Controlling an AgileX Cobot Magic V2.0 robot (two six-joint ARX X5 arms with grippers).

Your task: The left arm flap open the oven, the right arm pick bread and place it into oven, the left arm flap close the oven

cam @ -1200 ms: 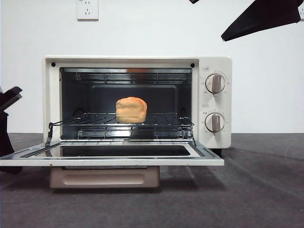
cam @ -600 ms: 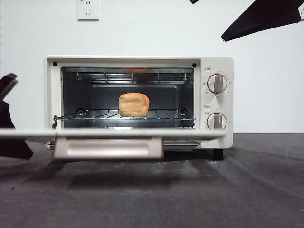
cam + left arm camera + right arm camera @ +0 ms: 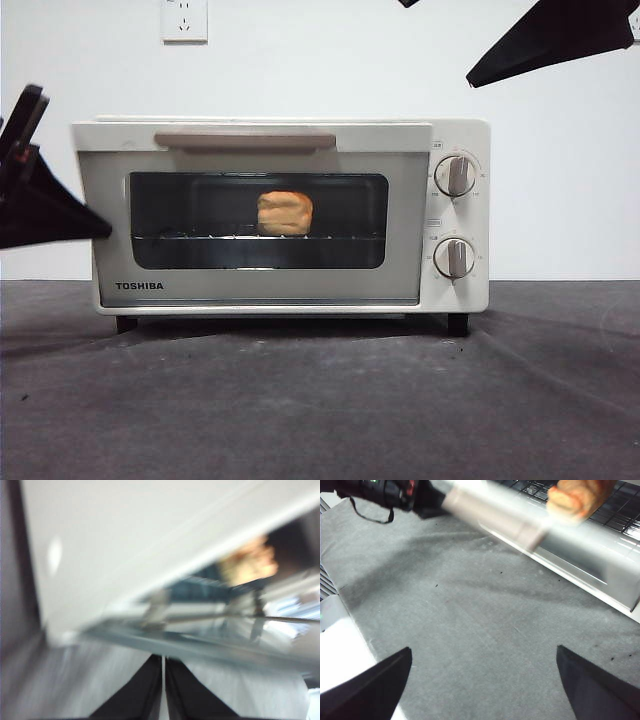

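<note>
The boxy cream oven (image 3: 280, 215) stands on the grey, cloth-like counter (image 3: 320, 400); its dark glass door (level half a second ago) is now up but not yet shut. Behind the glass, the lumpy golden bread (image 3: 285, 213) sits on the wire rack (image 3: 200, 237). The left gripper (image 3: 163, 690), fingers pressed together and empty, is at the oven's side. The right gripper (image 3: 482, 680) hangs high with its fingers spread wide, well away from the bread.

wall (image 3: 330, 60): plain white | wall socket (image 3: 184, 19): white, top left | table cover (image 3: 320, 400): dark grey, creased
</note>
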